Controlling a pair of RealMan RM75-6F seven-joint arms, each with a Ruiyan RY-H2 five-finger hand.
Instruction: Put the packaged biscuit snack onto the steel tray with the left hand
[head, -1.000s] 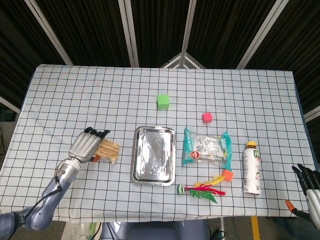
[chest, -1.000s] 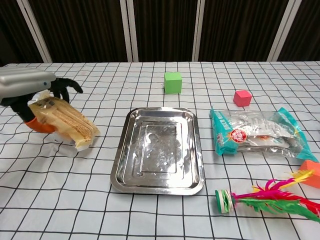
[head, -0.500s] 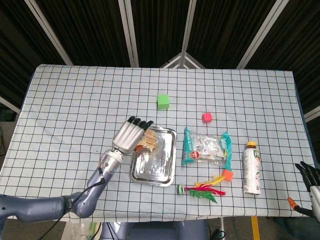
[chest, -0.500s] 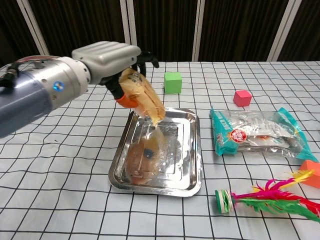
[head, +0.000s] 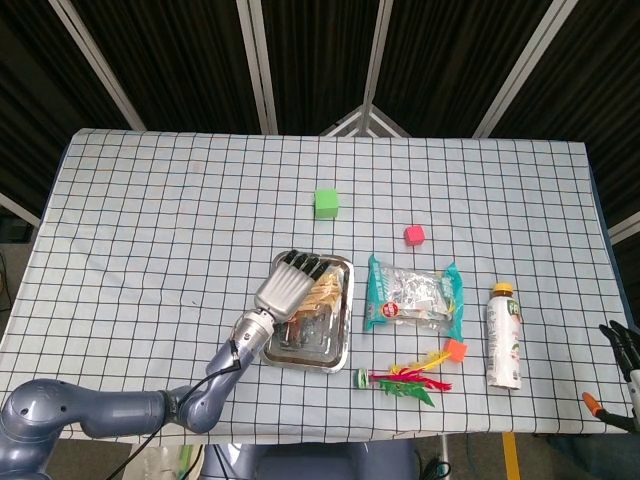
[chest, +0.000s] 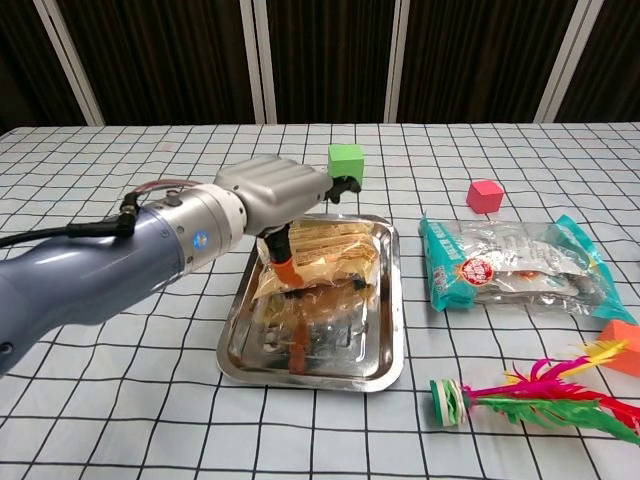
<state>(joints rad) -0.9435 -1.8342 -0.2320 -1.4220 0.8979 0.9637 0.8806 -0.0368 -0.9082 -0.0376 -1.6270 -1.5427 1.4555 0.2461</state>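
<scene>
My left hand has swung in from the left edge and now grips the biscuits low over the tray mid-frame, so only the release remains.

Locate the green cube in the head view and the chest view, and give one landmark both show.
Head view: the green cube sits at upper centre, on the cloth beyond the steel tray.
Chest view: the green cube sits at top centre, just behind the left hand and the tray.
Shared landmark: the pink cube, to the green cube's right and slightly nearer the robot in both.
</scene>
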